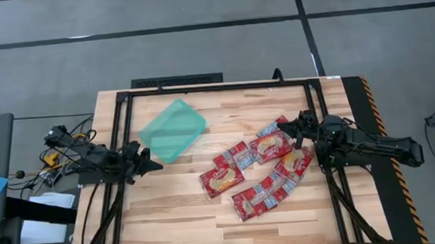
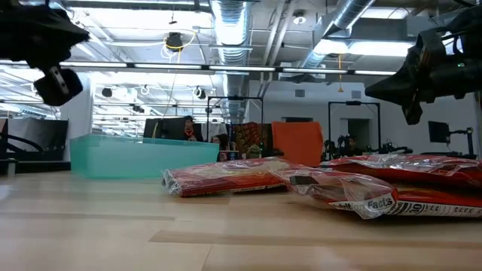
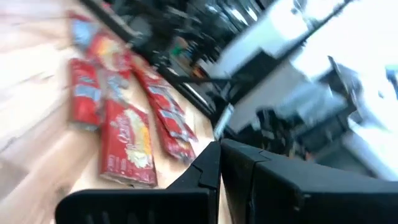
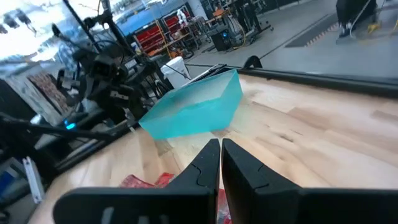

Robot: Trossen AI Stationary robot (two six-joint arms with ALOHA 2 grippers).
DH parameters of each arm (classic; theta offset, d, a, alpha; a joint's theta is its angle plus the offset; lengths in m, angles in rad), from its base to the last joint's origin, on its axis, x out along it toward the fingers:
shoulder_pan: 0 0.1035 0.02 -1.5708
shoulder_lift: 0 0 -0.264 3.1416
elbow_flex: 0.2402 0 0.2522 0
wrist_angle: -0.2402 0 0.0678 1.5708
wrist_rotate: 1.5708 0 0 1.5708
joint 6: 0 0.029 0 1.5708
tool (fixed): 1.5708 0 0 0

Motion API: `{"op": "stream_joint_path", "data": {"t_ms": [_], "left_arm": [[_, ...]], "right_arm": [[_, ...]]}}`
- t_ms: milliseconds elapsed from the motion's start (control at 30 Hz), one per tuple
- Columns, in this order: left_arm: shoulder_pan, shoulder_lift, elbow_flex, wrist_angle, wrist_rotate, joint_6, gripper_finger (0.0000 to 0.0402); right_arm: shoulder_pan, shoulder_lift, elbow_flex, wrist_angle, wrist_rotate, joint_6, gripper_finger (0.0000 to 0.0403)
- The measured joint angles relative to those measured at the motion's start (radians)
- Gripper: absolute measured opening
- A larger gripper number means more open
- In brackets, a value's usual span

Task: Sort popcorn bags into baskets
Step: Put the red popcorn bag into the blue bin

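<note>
The right gripper hangs over the table's right side, fingers pressed together and holding nothing, at the far end of the bags, so it is the nearer arm. The bags sprawl right of centre, most lying diagonally (far-right to near-left). The tray sits far-left, long axis likewise diagonal, just beyond the left gripper, its fingers also together.
</note>
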Motion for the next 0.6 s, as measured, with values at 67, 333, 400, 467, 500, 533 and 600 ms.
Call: {"op": "stream_joint_path", "data": {"t_ms": [67, 333, 400, 467, 500, 533, 600], "left_arm": [[0.0, 0.0, 0.0, -0.012, -0.074, -0.027, 0.0], [0.0, 0.0, 0.0, -0.017, -0.281, -0.026, 0.0], [0.0, 0.0, 0.0, -0.021, -0.298, -0.004, 0.0], [0.0, 0.0, 0.0, -0.022, -0.304, 0.009, 0.0], [0.0, 0.0, 0.0, -0.022, -0.307, 0.015, 0.0], [0.0, 0.0, 0.0, -0.022, -0.311, 0.023, 0.0], [0.0, 0.0, 0.0, -0.024, -0.359, 0.031, 0.0]], "right_arm": [[0.0, 0.0, 0.0, 0.001, 0.0, -0.002, 0.0042], [0.0, 0.0, 0.0, 0.021, 0.003, 0.226, 0.0042], [0.0, 0.0, 0.0, 0.023, 0.009, 0.278, 0.0042], [0.0, 0.0, 0.0, 0.023, 0.01, 0.29, 0.0042], [0.0, 0.0, 0.0, 0.024, 0.01, 0.291, 0.0042], [0.0, 0.0, 0.0, 0.024, 0.01, 0.287, 0.0042], [0.0, 0.0, 0.0, 0.025, 0.01, 0.287, 0.0042]]}}
